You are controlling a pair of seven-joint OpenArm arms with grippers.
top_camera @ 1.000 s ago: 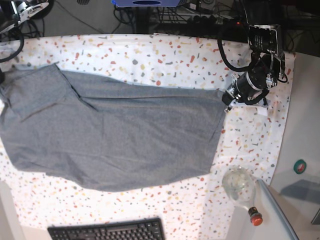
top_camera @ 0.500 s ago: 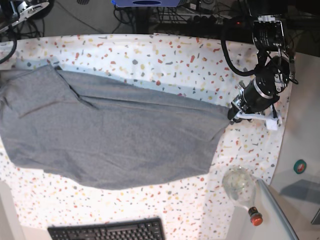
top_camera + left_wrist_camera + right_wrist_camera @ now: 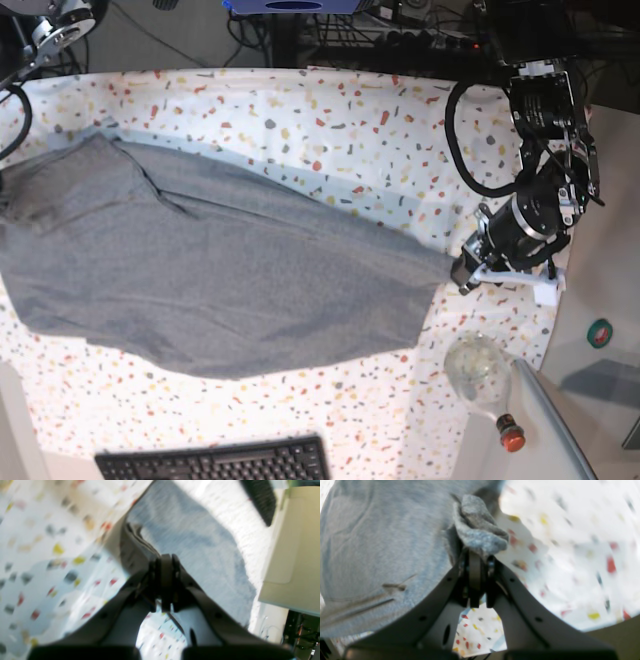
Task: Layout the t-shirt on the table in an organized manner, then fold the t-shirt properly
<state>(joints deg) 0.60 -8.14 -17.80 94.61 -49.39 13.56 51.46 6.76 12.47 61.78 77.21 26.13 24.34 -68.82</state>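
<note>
The heather-grey t-shirt (image 3: 230,280) lies stretched wide across the speckled table (image 3: 330,120). My left gripper (image 3: 464,272) is shut on the shirt's right-hand corner, near the table's right edge. In the left wrist view the gripper (image 3: 166,563) pinches a dark fold of the shirt (image 3: 200,542), which trails away from it. In the right wrist view the right gripper (image 3: 476,555) is shut on a bunched lump of the shirt (image 3: 382,542) above the table (image 3: 570,542). In the base view that gripper is hidden past the left edge, where the shirt runs out of frame.
A round glass bottle with a red cap (image 3: 482,378) lies at the front right corner. A black keyboard (image 3: 215,462) sits at the front edge. A plain grey side surface (image 3: 600,300) borders the right side. Cables and gear (image 3: 400,35) line the back.
My left gripper has drawn the shirt's right corner toward the front edge. The shirt is pulled tauter, and its left sleeve end has shifted slightly toward the front.
</note>
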